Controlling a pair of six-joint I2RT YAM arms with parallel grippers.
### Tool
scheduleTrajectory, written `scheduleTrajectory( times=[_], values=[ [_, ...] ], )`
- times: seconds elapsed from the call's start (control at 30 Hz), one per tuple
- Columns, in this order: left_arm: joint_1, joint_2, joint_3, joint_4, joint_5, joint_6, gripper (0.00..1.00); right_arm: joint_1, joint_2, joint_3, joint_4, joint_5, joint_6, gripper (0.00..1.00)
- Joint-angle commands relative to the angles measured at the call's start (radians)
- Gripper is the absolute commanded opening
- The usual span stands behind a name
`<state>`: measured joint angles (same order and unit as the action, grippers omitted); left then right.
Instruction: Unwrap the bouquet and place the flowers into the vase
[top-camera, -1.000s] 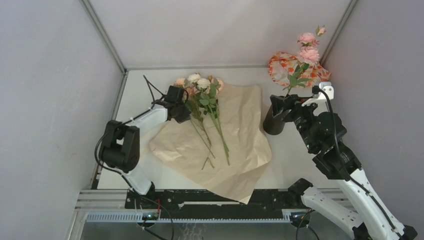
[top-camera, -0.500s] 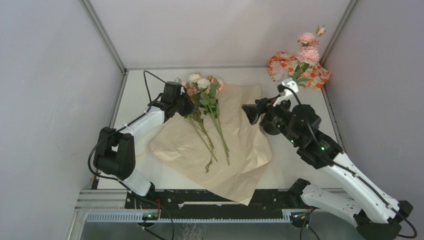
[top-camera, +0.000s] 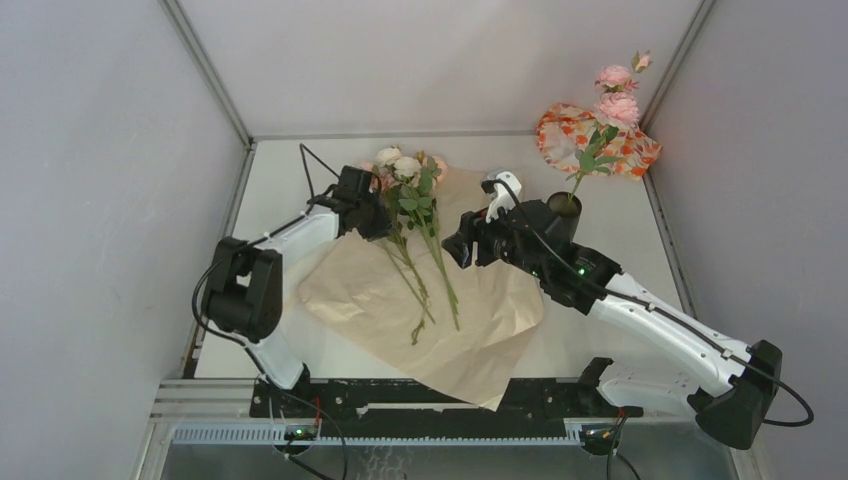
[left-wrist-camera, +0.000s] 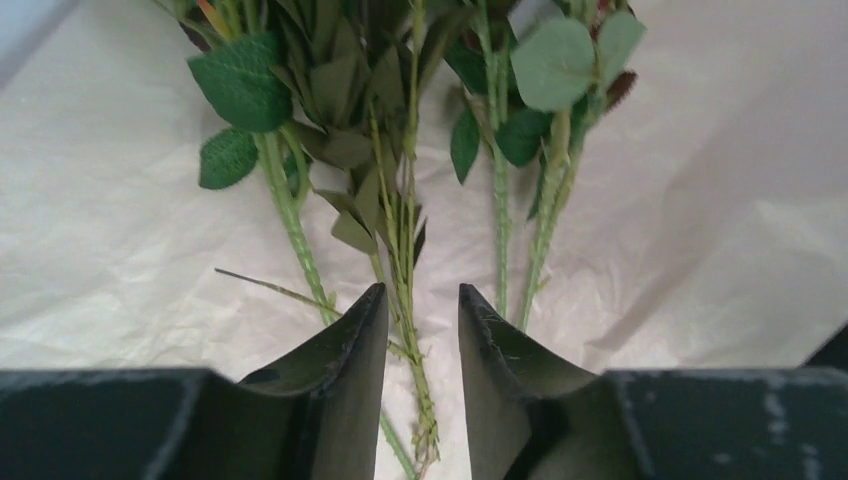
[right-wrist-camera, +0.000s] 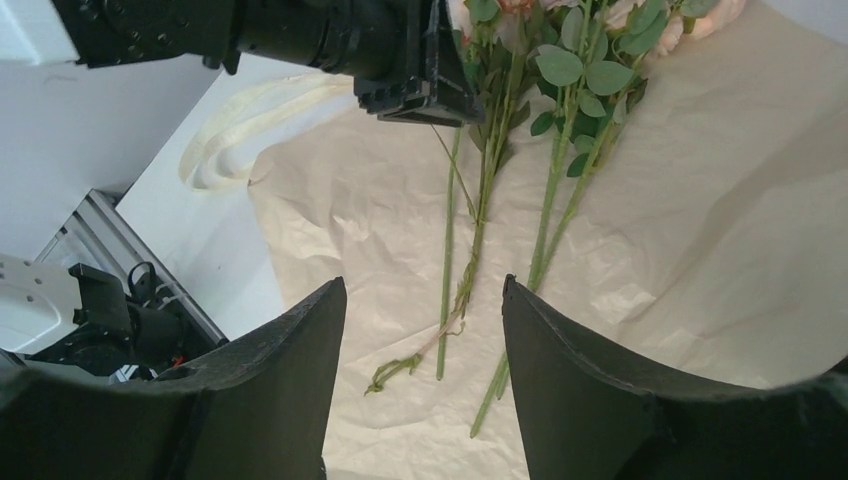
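The flowers lie loose on the opened sheet of peach-tan kraft paper in the middle of the bench. Cream, peach and pink blooms sit at the far end, green leaves below them, and the thin stems fan toward the near edge. The left hand sits low over the stems just under the leaves, its fingers a little apart, with one thin stem running through the gap, not pinched. The right hand hovers above the paper beside them, fingers wide, holding nothing. The dark vase stands right of the paper with one pink-flowered stem in it.
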<state>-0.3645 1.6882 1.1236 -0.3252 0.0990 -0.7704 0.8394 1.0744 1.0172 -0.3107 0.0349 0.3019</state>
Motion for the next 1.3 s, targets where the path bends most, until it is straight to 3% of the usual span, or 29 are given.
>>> scheduleTrajectory(
  times=[0.0, 0.2, 0.63, 1.03, 1.27],
  values=[
    [-0.011, 0.063, 0.146, -0.128, -0.134, -0.022, 0.41, 0.009, -0.012, 0.011, 0.011, 0.007, 0.020, 0.67],
    [-0.017, 0.158, 0.260, -0.245, -0.204, -0.038, 0.45, 0.009, -0.012, 0.010, -0.010, 0.026, 0.021, 0.67],
    [-0.024, 0.281, 0.310, -0.203, -0.192, -0.056, 0.43, 0.011, -0.023, -0.020, 0.019, 0.020, 0.039, 0.67],
    [-0.051, 0.199, 0.272, -0.193, -0.194, -0.072, 0.40, 0.010, -0.024, -0.021, 0.021, 0.020, 0.037, 0.67],
    [-0.052, 0.242, 0.305, -0.197, -0.184, -0.076, 0.39, 0.013, -0.019, -0.021, 0.026, 0.002, 0.043, 0.67]
  ],
)
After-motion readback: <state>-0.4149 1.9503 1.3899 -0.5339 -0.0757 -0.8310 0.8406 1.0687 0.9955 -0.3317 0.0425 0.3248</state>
